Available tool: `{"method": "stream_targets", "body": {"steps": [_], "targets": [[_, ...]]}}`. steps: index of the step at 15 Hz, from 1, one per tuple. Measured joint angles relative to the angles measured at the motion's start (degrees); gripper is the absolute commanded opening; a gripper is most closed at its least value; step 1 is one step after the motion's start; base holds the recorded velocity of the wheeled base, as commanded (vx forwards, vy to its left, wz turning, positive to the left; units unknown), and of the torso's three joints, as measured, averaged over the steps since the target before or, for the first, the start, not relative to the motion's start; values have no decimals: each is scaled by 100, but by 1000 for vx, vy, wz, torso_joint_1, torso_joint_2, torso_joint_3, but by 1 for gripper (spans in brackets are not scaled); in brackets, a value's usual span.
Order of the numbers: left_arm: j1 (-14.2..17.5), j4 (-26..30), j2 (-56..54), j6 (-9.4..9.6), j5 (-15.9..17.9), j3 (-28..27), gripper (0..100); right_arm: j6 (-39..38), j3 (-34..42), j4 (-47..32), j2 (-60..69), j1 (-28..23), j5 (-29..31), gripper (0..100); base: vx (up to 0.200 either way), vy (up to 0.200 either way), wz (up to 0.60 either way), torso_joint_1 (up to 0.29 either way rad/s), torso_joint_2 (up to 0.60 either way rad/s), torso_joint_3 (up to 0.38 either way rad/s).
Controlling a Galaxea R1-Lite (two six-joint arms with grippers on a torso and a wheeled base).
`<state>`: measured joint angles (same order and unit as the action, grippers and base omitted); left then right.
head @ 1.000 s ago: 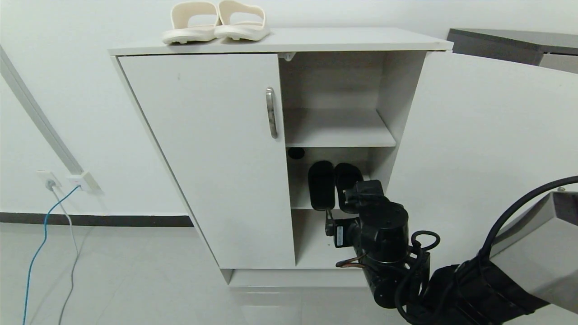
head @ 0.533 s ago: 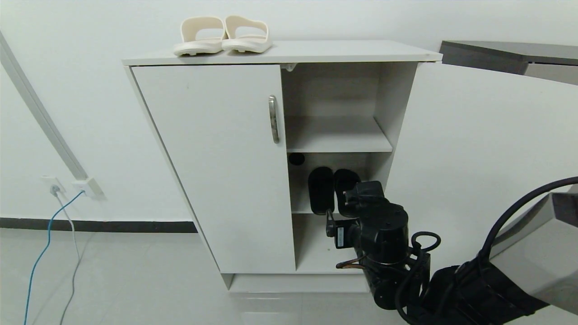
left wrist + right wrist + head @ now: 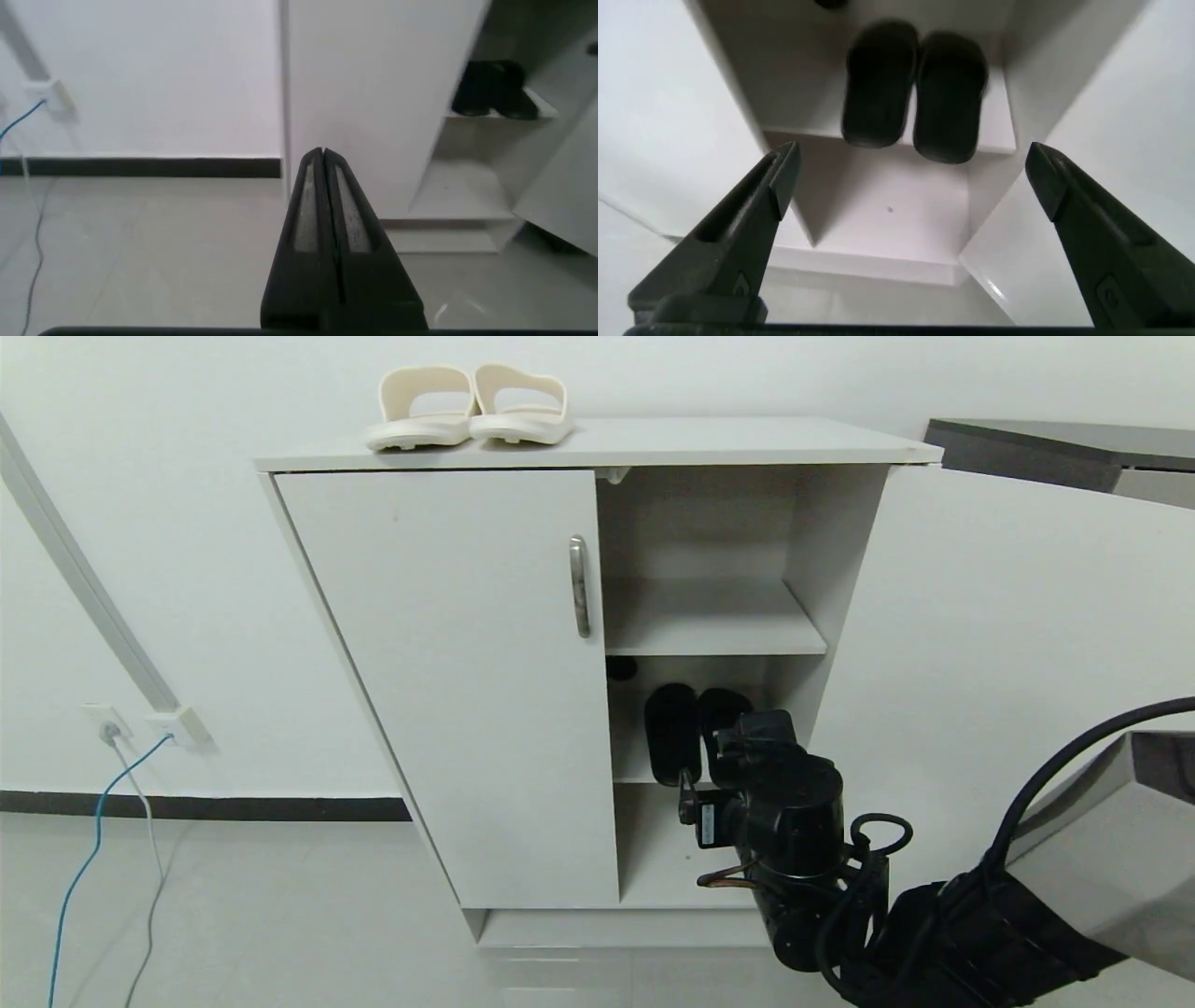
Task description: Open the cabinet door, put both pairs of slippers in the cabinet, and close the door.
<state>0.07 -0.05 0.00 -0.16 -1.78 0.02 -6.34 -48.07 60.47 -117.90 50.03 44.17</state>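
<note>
Checking progress, we judged the job abt half done. Cabinet [image 3: 728,434] stood w/ its right door [image 3: 1018,644] swung wide open & its left door [image 3: 448,681] shut, nothing on its handle [image 3: 580,586]. Black slippers [image 3: 695,733] lay side by side on the middle shelf [image 3: 997,126], so pair no. 1 was in. Cream slippers [image 3: 471,406] sat on the cabinet top, left of centre, well apart from both arms, so pair no. 2 was not yet moved. Right gripper [image 3: 912,159] hung in front of the open compartment, just before & below the black pair, jaws spread wide w/ nothing between them. Left gripper [image 3: 322,166] faced the cabinet from farther off, above the floor [image 3: 140,252], fingers pressed together, holding nothing. Upper shelf [image 3: 714,625] was bare. Next move, as we saw it: right arm needs to rise to the cabinet top, take the cream pair & set it inside, prob. on the upper shelf. Door-closing comes last. Risk: clipping the open door or the top's edge on the way up.
</note>
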Motion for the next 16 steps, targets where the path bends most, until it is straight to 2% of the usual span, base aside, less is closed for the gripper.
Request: {"method": "stream_targets", "body": {"steps": [9,16], "targets": [[-5,-9,0,-5,4,-2,0,35,37,22,0,7,0,100,0,200,0,3,1,3],[9,-13,0,-9,-11,-2,0,378,341,668,65,-152,-119,100,0,0,0,0,0,0]]}}
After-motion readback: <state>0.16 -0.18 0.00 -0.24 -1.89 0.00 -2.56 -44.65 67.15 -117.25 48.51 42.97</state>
